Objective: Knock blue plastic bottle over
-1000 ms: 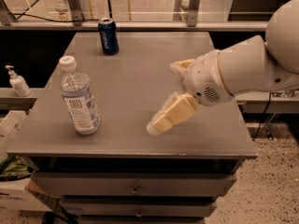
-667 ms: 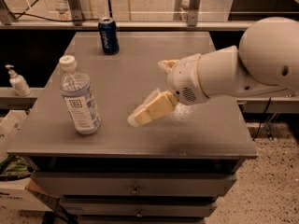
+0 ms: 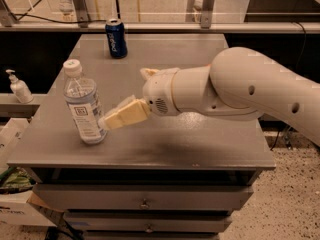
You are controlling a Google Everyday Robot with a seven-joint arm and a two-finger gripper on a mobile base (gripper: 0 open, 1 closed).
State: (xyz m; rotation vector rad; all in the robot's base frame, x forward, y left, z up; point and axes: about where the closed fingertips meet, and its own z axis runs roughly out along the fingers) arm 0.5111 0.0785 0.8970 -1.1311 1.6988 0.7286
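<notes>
The plastic bottle (image 3: pixel 83 106) is clear with a white cap and a pale label. It stands on the left front part of the grey table (image 3: pixel 200 144), its top leaning slightly to the left. My gripper (image 3: pixel 106 122) reaches in from the right at the end of the white arm (image 3: pixel 240 86). Its cream fingers (image 3: pixel 125 115) are wide open with nothing between them. Their tip touches the bottle's lower right side.
A dark blue soda can (image 3: pixel 115 38) stands upright at the table's far edge. A small white pump dispenser (image 3: pixel 18 86) sits on a lower shelf to the left. Drawers are under the table top. A railing runs behind the table.
My gripper has swept left across the table and now touches the bottle. The bottle has not moved.
</notes>
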